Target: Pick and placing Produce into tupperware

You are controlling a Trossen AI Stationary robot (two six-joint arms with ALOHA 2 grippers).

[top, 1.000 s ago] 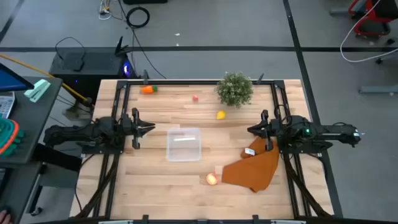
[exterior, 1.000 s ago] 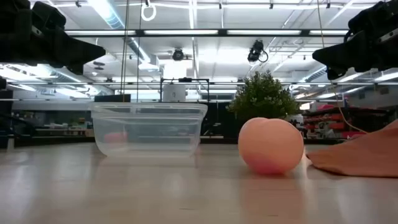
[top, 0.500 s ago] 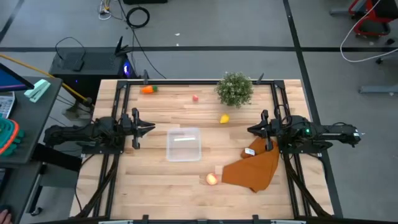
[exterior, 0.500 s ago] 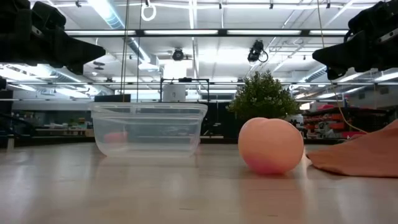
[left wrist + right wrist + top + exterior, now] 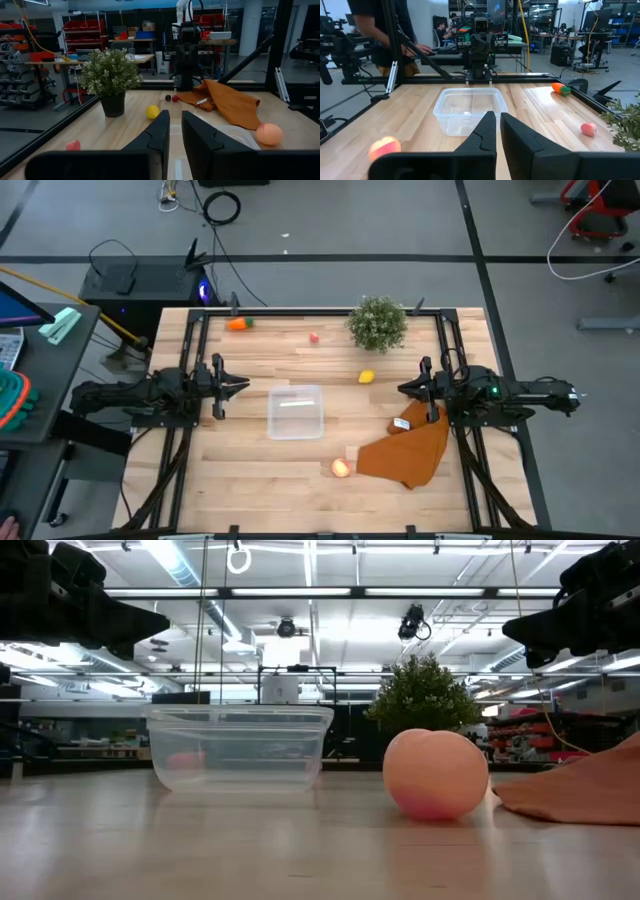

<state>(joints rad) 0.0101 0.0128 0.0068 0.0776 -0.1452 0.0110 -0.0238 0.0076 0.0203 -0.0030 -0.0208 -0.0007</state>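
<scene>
The clear tupperware [image 5: 295, 411] stands on the table's middle, with nothing showing in it. An orange carrot [image 5: 238, 324] lies at the far left and a small red piece [image 5: 314, 337] at the far middle. A yellow lemon [image 5: 366, 377] lies right of the tupperware. A pale apple [image 5: 341, 468] rests near the front edge and looms large in the low view [image 5: 435, 773]. My left gripper [image 5: 245, 386] hovers slightly open left of the tupperware. My right gripper [image 5: 402, 389] hovers shut to its right, pointing at it. Both are empty and above the table.
A bushy potted plant [image 5: 378, 323] stands at the far right. A brown-orange cloth [image 5: 408, 450] lies crumpled at the near right under my right arm, with a small white tag [image 5: 402, 424] on it. A person [image 5: 380, 30] stands beyond the table's left side.
The lemon has rolled along the table toward the near right, away from the plant and closer to my right gripper. No gripper touches it.
</scene>
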